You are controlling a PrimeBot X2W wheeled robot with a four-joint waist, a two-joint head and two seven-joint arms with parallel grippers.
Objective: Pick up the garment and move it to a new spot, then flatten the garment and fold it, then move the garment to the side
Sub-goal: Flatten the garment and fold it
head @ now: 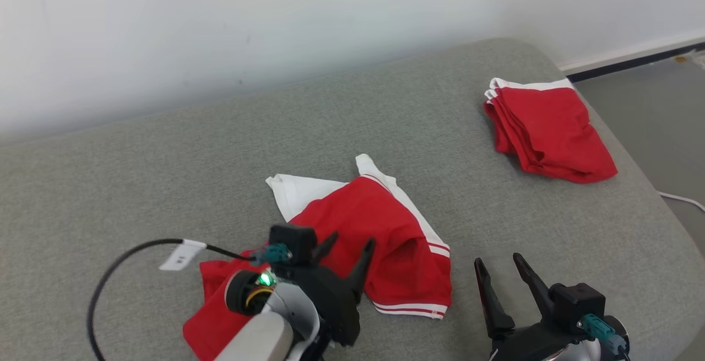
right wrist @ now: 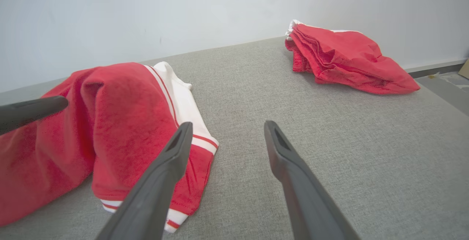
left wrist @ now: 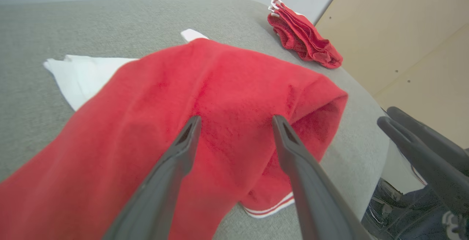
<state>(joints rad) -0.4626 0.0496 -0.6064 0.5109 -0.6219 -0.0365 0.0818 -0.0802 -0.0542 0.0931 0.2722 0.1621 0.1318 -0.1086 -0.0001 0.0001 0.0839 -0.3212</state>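
Left gripper (head: 351,238) and pale forearm (head: 259,339) cover the garment's (head: 385,223) near-left part. White tag (head: 182,254): print too blurred to read. Right gripper (head: 498,259): body cut off at near edge.

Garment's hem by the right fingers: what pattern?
The hem is white with a thin red stripe, edging the red garment; clearest in right wrist view.

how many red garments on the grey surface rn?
2. A crumpled red-and-white garment lies mid-surface, by the open left gripper. A folded red garment sits near the far right edge. Its stacked layers could hide another piece; I can't tell.
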